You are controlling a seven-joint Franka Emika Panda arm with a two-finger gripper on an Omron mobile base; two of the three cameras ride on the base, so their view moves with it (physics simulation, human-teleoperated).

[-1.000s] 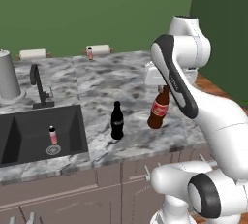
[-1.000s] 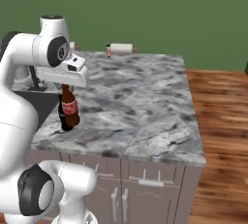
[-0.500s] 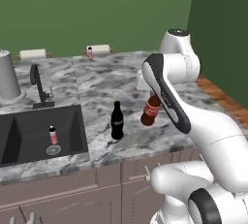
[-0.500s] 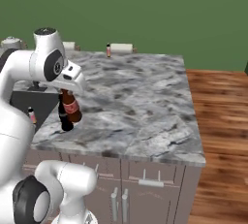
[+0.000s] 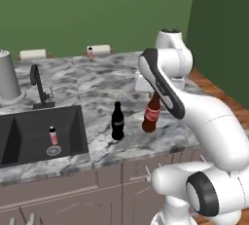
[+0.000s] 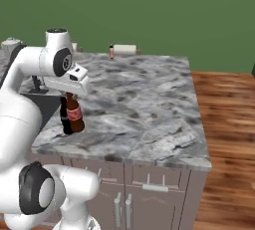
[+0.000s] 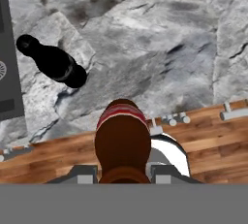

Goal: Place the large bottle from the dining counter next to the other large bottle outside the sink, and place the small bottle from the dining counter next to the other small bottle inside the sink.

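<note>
My jaws grip the cola bottle [image 5: 151, 116] by its neck, long axis tilted. It hangs just right of the black bottle [image 5: 117, 121], near the desk edge; I'd lower it upright there

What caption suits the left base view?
Arm carries the large bottle toward the other large bottle beside the sink.

Glossy white rounded arm [image 5: 194, 117] segments (dark grey joints) on white base.
</note>
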